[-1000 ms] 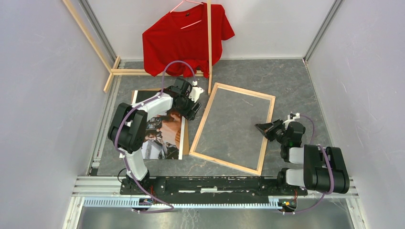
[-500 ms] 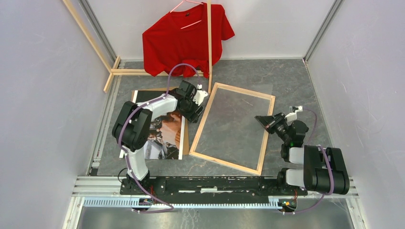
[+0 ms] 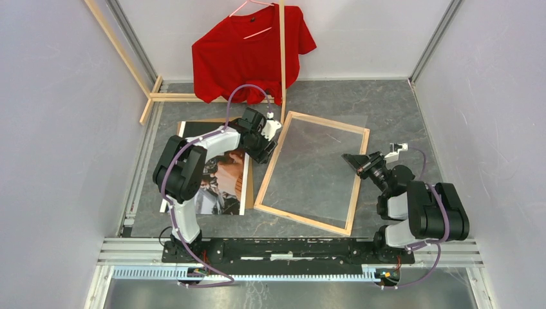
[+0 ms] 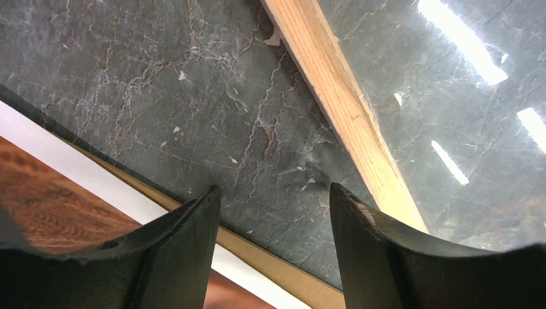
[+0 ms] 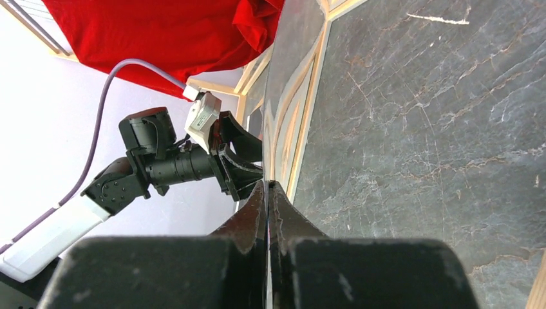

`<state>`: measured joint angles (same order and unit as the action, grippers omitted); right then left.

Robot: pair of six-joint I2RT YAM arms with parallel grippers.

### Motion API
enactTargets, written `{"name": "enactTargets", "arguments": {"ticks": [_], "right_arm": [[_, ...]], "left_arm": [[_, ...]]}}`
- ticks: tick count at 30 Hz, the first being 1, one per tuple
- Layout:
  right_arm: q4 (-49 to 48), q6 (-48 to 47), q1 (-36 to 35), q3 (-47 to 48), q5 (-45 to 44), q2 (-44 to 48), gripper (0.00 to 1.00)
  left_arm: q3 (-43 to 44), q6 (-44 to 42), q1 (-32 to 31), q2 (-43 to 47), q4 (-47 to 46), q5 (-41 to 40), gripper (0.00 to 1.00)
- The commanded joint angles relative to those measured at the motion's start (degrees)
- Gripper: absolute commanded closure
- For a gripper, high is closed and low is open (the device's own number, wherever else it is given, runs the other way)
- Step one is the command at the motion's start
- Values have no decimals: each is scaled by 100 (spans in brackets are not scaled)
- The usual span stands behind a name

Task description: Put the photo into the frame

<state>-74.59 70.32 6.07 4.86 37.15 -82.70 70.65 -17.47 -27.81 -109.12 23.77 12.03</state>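
The photo (image 3: pixel 222 187) is seen lying face up on the table (image 3: pixel 399 116) left of the frame (image 3: pixel 302 220), not yet inserted, so the main step is judged undone. The right gripper (image 5: pixel 266 187) is pinched shut on the edge of a clear pane (image 3: pixel 335 138), apparently lifted over the frame. The left gripper (image 4: pixel 273 196) is held well apart above bare table between photo and frame, with nothing grasped.

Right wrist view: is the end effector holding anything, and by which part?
The right end effector is shut on the clear sheet over the frame, pinching its edge nearest the right arm. The left end effector is open and holds nothing.
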Motion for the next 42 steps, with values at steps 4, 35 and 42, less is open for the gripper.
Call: {"name": "enactTargets", "arguments": {"ticks": [4,35,42], "right_arm": [[-424,63,-162,-37,-19,-90,100],[3161,-46,-570,711,-348,837,100],[2624,732,-886,628,-515,958,100]], "left_arm": [[53,-10,-129,-196,-30,34,31],[-107,-1,-316,-114,-35,100,38],[-166,-2,-330,-121,-44,185,42]]}}
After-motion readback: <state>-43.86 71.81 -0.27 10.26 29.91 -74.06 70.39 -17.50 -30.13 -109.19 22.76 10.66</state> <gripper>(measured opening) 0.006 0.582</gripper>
